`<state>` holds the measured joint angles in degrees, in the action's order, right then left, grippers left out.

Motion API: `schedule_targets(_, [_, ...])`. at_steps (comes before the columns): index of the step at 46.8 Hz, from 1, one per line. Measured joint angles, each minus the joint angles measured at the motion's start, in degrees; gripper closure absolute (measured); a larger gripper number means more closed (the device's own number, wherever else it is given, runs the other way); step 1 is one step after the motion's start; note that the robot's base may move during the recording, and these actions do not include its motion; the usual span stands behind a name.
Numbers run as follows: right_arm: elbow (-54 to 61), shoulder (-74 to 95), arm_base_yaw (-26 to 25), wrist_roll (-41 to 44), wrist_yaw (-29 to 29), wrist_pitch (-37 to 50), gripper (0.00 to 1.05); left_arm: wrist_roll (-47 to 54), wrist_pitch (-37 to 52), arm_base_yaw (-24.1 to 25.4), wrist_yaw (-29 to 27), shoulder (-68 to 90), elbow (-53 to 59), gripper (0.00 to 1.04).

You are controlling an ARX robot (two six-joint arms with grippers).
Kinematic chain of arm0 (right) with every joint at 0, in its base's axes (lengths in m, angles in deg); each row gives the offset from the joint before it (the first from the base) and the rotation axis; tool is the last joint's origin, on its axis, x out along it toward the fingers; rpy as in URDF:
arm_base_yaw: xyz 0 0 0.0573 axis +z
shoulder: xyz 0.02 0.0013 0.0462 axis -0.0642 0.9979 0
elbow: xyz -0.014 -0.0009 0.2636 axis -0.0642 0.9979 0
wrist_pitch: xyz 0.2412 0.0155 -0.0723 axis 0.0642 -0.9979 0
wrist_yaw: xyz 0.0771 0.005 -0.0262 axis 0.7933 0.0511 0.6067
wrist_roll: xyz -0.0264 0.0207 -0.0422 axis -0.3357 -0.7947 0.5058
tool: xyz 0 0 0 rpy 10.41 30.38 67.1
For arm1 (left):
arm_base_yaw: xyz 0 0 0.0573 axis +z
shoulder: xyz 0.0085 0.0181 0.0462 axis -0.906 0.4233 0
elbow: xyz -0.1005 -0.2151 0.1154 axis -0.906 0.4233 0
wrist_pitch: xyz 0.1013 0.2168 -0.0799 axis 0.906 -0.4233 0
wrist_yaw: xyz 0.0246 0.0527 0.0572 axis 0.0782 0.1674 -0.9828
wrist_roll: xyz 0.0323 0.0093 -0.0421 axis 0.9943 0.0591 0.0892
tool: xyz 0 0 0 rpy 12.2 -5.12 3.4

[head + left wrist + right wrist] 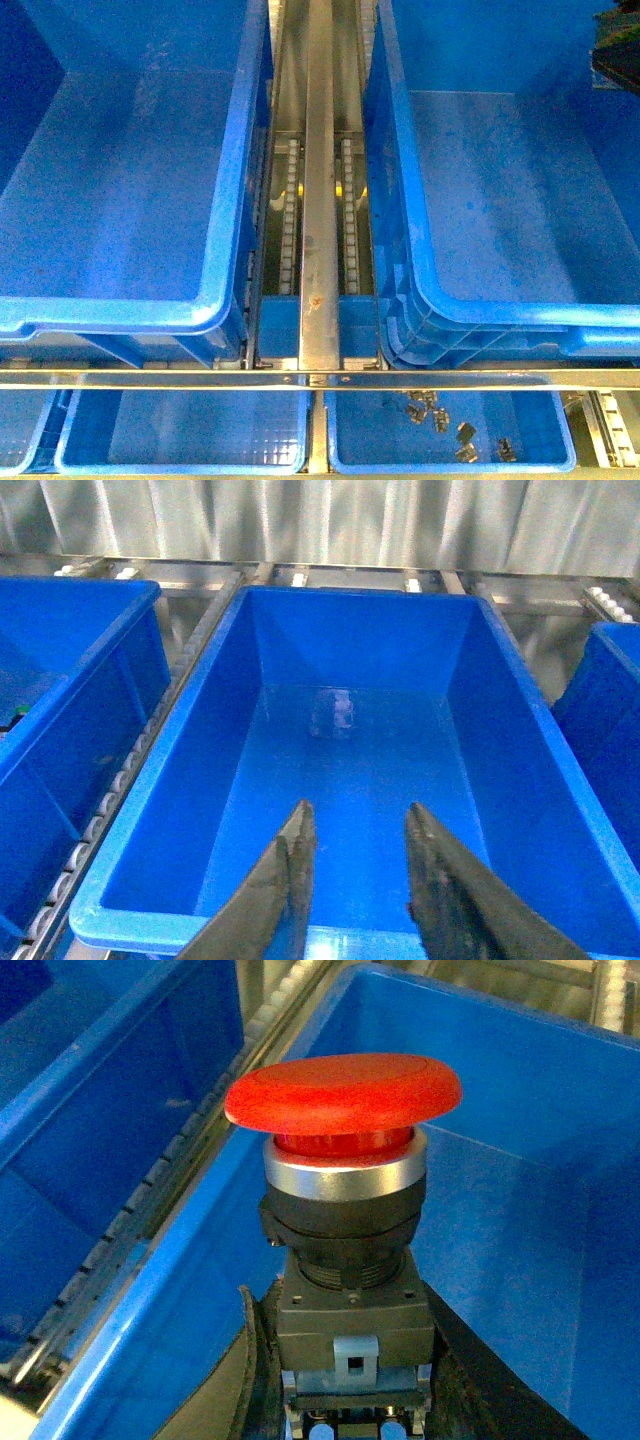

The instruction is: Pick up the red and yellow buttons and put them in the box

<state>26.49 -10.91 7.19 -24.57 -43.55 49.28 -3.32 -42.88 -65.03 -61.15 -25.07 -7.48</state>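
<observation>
Gripping a red button [343, 1110], your right gripper [350, 1390] pinches its grey block body.
Your left gripper [355, 850] hangs spread and empty over a blue box [360, 595].

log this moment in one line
right tool: shut on red button, over box | left tool: open, empty | release: pending

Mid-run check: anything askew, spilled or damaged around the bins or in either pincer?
Nothing stands out. The right pincer holds the red button squarely by its block body, cap intact. The left pincer hangs open over an empty blue bin. Only a small brownish spot marks the centre rail.
</observation>
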Motion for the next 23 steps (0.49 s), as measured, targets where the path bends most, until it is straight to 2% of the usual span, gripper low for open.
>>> schedule_targets(10, [-12.2,15.4,-1.7,-1.6,-0.4,1.3,0.78,0.0,0.0,0.0,0.0,0.0,0.0,0.41])
schedule_targets(21, [-26.9,31.2,-2.6,-3.8,-3.2,-2.3,0.78,0.0,0.0,0.0,0.0,0.0,0.0,0.07])
schedule_targets(23, [-30.3,34.6,-2.9,-5.4,-4.6,-3.5,0.78,0.1,0.0,0.0,0.0,0.0,0.0,0.08])
